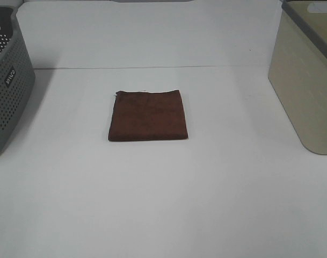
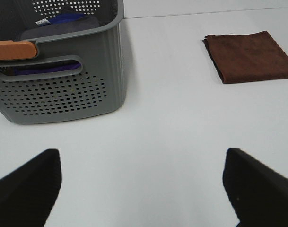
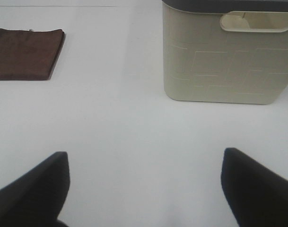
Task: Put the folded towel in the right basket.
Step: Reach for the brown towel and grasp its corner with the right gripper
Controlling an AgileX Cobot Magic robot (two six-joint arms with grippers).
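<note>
The folded towel (image 1: 148, 115) is a dark brown square lying flat on the white table, in the middle. It also shows in the left wrist view (image 2: 250, 56) and the right wrist view (image 3: 26, 54). The right basket (image 1: 307, 80) is a beige solid-walled bin with a grey rim at the right edge; the right wrist view shows it too (image 3: 229, 56). My left gripper (image 2: 143, 189) is open and empty, well short of the towel. My right gripper (image 3: 144, 189) is open and empty, short of the bin. Neither arm shows in the high view.
A dark grey perforated basket (image 1: 7, 86) with a white logo stands at the left edge; in the left wrist view (image 2: 58, 80) it holds blue and grey cloth and has an orange handle part (image 2: 13, 48). A white back wall (image 1: 147, 32) stands behind the table.
</note>
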